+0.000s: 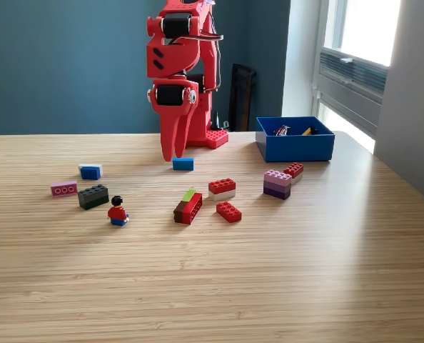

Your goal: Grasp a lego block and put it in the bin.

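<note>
Ten or so lego pieces loose across mid-frame, a few small items already inside the blue bin (295, 148) at upper right, red gripper (177, 151) tip-down, empty, jaws part open, just above-left of a small blue block (183, 163); grasp and drop pending.

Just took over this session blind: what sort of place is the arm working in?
Probably a home or office room used as a hobby robot setup: a wooden table strewn with lego pieces, a blue bin, a teal wall and a window at the exterior view's right.
</note>
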### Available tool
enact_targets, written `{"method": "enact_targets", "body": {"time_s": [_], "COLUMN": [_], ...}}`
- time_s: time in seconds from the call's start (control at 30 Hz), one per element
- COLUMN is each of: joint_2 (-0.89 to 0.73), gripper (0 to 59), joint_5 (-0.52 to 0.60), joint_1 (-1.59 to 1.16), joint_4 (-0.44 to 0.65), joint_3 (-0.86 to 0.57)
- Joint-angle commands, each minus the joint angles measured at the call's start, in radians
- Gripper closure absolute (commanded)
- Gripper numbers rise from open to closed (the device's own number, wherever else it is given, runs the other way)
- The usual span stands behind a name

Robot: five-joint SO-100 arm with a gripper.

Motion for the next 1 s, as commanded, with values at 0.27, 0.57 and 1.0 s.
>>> {"method": "enact_targets", "body": {"time_s": [0.27,0.57,1.0], "joint_2": [0.028,0.025,-0.212], "gripper": [34.5,32.7,36.4], "joint_5": [-0.285,-0.577,-0.532], "joint_1": [0.127,0.239,0.364], "joint_4": [-0.011,-0.106,-0.219], "joint_3": [-0.031,-0.052,-0.181]}}
